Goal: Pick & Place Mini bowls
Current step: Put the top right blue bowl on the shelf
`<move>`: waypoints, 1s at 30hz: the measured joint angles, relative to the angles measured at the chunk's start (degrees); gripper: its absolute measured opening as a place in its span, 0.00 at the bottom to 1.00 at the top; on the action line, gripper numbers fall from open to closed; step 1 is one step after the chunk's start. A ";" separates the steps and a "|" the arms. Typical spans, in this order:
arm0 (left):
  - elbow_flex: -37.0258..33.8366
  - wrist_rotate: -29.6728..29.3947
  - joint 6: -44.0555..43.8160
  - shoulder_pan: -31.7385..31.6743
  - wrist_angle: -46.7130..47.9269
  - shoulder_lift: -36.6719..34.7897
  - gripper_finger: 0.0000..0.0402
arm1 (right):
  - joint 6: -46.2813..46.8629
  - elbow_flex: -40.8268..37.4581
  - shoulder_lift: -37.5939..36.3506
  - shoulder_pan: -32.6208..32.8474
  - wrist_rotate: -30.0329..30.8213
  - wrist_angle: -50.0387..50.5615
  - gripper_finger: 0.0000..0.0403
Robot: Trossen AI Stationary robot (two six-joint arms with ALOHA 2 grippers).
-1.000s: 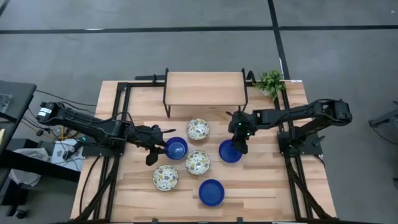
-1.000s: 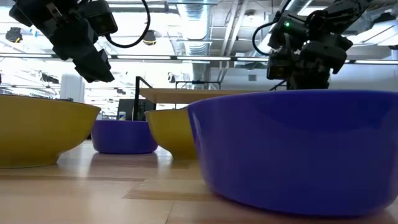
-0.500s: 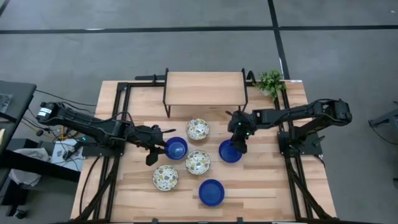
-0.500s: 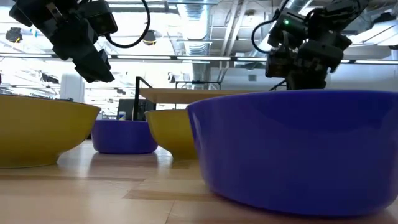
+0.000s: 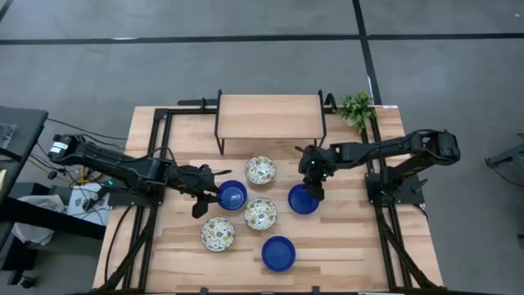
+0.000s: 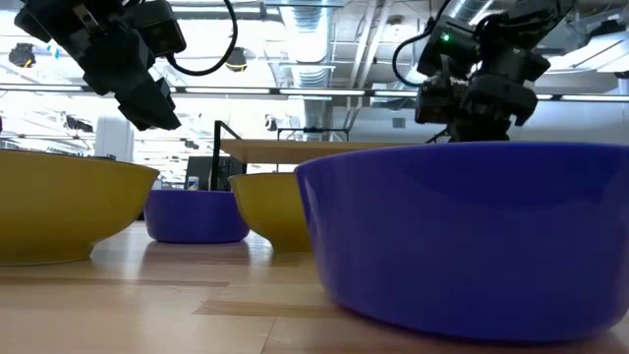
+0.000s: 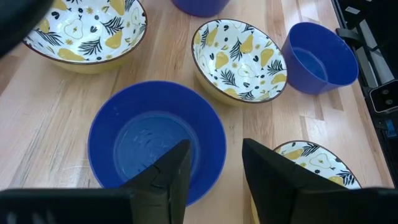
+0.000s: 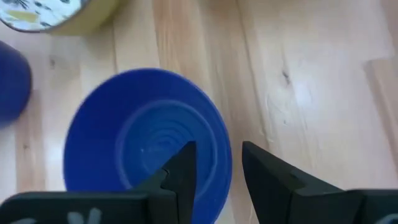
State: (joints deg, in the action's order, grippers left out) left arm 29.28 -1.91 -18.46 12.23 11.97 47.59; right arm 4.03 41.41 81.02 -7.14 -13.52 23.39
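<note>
Right pincer (image 5: 314, 190) is creeping a touch toward the left arm's side compared with a second ago; left pincer (image 5: 205, 194) isn't budging.

Both are hanging open and empty. Right wrist view is showing the near rim of a blue bowl (image 8: 148, 147) sitting right between the right fingers (image 8: 183, 171), so that arm looks set for a rim pinch: drop straight down, one finger inside, one outside, then close. Glossy wall, so my guess is it's going to slip if the bite is shallow.

Left pincer is hovering likewise over its own blue bowl (image 7: 157, 141), rim between its fingers. Patterned bowls (image 7: 239, 60) are sitting just beyond it on the desk (image 5: 344, 238); a third blue bowl (image 5: 278, 253) is lying well apart from both pincers.
</note>
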 joint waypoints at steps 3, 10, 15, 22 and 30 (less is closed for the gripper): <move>0.00 0.00 0.00 0.02 0.00 0.00 0.36 | 0.00 0.00 1.91 0.47 0.01 0.25 0.29; 0.00 0.00 0.00 0.00 0.00 0.00 0.36 | 0.02 0.00 4.55 1.13 0.55 0.03 0.29; 0.00 0.00 0.00 0.02 0.00 0.00 0.36 | 0.02 0.00 4.15 1.12 0.63 -0.45 0.29; 0.00 0.00 0.00 0.02 0.00 0.00 0.36 | 0.04 0.00 4.04 1.12 1.72 -1.62 0.29; 0.00 0.00 0.00 0.02 0.00 0.00 0.36 | 0.48 0.12 4.04 1.12 1.70 -1.56 0.29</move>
State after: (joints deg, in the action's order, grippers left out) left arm 29.28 -1.91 -18.46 12.25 11.97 47.59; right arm 4.51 41.52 85.06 -6.02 -11.81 21.82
